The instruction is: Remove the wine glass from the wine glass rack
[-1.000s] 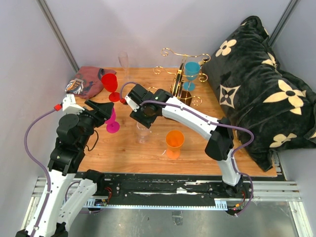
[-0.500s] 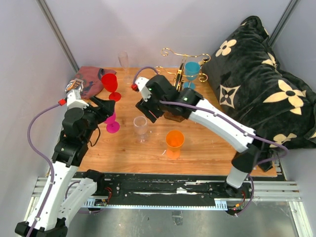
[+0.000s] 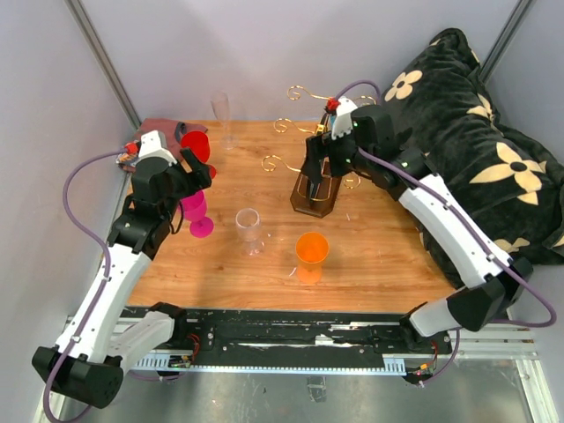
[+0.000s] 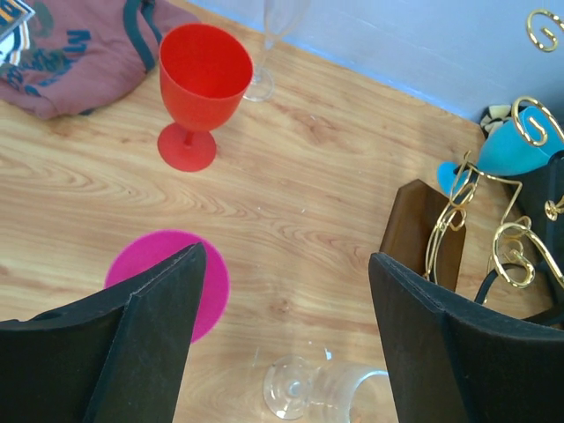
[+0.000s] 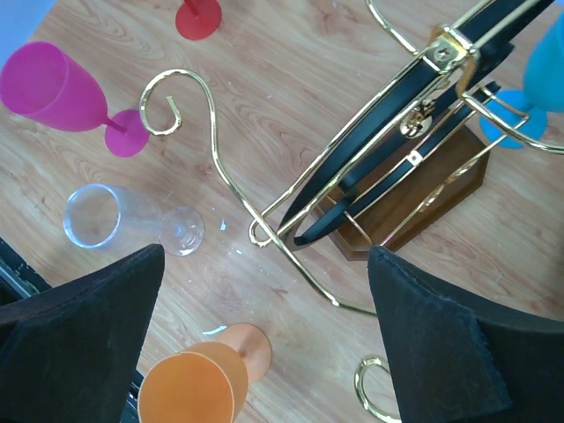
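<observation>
- Left arm's fingers (image 4: pixel 150 335): spread, empty, over the pink glass (image 4: pixel 163 264)
- Right arm's fingers (image 5: pixel 441 344): spread wide, empty, above the wine glass rack (image 5: pixel 414 189)
- Blue wine glass (image 4: pixel 515 145) sits in the rack's wires; approach step in hand, next grip it and lift clear

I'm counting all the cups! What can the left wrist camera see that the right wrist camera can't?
Only the left wrist view shows the reddish cloth and a tall clear flute. Only the right wrist view shows the orange glass. Both show the wine glass rack, the blue glass on it, the short clear glass, and parts of the pink glass and red glass.
</observation>
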